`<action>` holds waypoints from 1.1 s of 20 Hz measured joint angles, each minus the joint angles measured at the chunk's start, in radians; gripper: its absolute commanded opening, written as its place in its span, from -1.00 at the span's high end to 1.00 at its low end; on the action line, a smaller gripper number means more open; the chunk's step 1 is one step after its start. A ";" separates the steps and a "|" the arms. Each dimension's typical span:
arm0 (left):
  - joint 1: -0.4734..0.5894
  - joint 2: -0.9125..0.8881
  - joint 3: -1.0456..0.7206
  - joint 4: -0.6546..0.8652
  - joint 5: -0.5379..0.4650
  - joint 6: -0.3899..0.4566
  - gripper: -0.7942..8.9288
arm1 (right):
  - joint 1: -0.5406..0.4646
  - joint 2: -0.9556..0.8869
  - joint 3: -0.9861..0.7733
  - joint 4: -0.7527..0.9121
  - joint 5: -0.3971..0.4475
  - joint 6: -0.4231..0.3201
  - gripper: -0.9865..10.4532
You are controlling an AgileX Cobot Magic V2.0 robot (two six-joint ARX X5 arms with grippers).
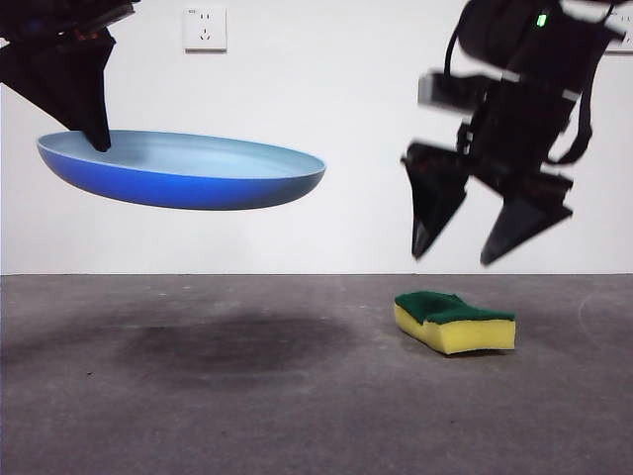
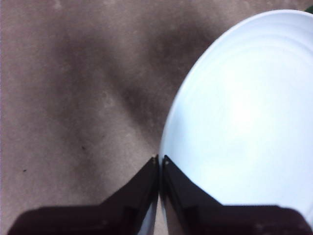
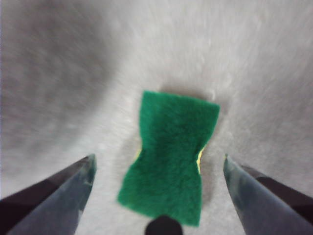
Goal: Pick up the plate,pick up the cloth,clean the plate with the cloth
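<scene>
The left hand (image 1: 99,139) is clenched on the rim of the plate (image 1: 198,168) at the plate's 9 o'clock edge and holds it in the air, nearly level, above the counter (image 1: 247,416). The cloth (image 1: 455,322), a yellow sponge with green top, lies flat on the counter. The right hand (image 1: 460,252) hangs directly above it with its jaws spread wide, not touching it.

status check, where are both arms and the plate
Left end effector shut on plate rim, plate held in air. Right end effector open, above sponge on table. Nothing between them.
</scene>
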 measured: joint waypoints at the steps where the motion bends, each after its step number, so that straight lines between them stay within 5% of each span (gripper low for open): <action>1: -0.004 0.000 0.000 0.002 0.000 0.002 0.85 | 0.000 0.025 0.000 0.006 0.001 -0.001 0.07; 9: -0.017 0.000 0.000 0.005 0.000 0.003 0.85 | 0.000 0.142 0.001 0.049 0.001 -0.003 0.19; 16: -0.017 0.000 0.000 0.032 0.000 0.003 0.85 | 0.000 0.168 0.001 0.055 0.000 -0.003 0.85; 22: -0.017 0.015 0.000 0.103 -0.052 0.004 0.85 | 0.006 0.041 0.001 0.048 0.000 0.056 0.85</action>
